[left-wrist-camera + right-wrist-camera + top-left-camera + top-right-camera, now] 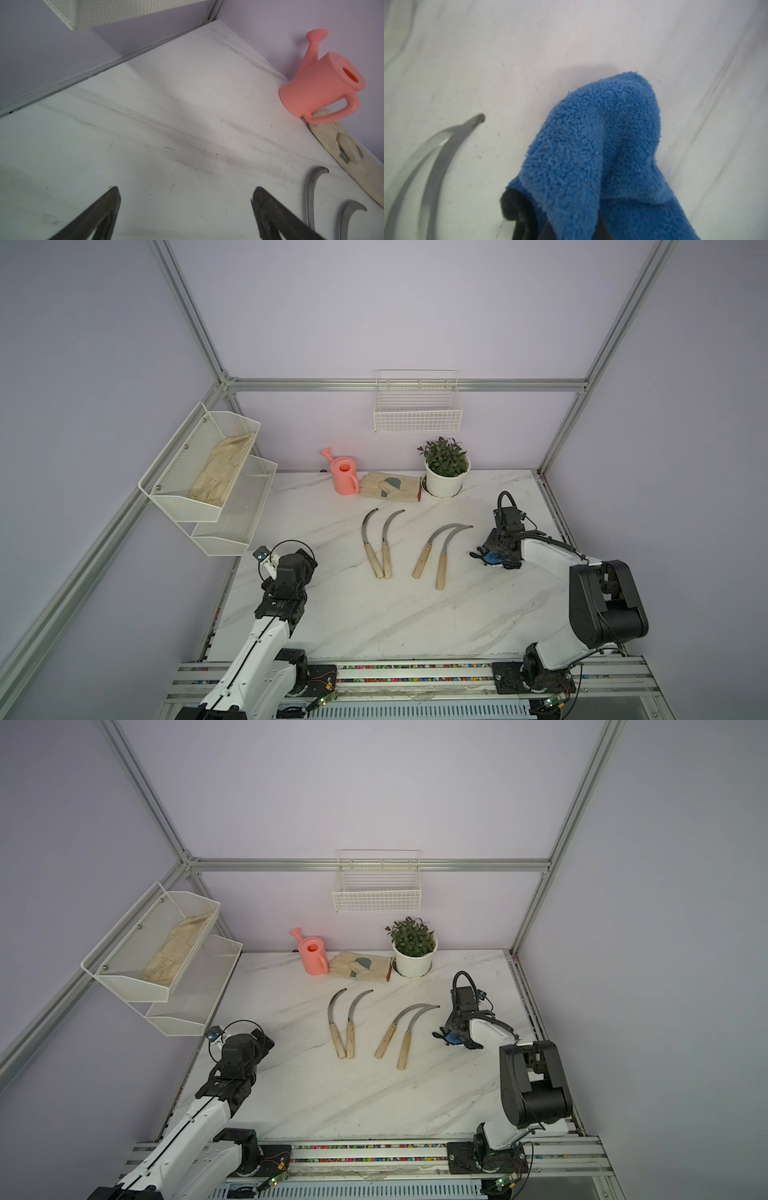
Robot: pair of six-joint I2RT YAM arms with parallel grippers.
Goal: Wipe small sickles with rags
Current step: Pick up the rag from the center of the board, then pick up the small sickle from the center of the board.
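Handles (373, 560) nearest; 4 sickles (385, 547) front-to-back, blades (363, 529) rearward

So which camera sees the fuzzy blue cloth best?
The right wrist view: the blue cloth fills much of it, close enough to see the fuzz. Both top views show only a small blue patch under the right gripper. The left wrist view misses it completely.

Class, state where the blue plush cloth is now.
In both top views the blue plush cloth is in the shut right gripper, on the right side of the white marble table, beside the rightmost wooden-handled sickle.
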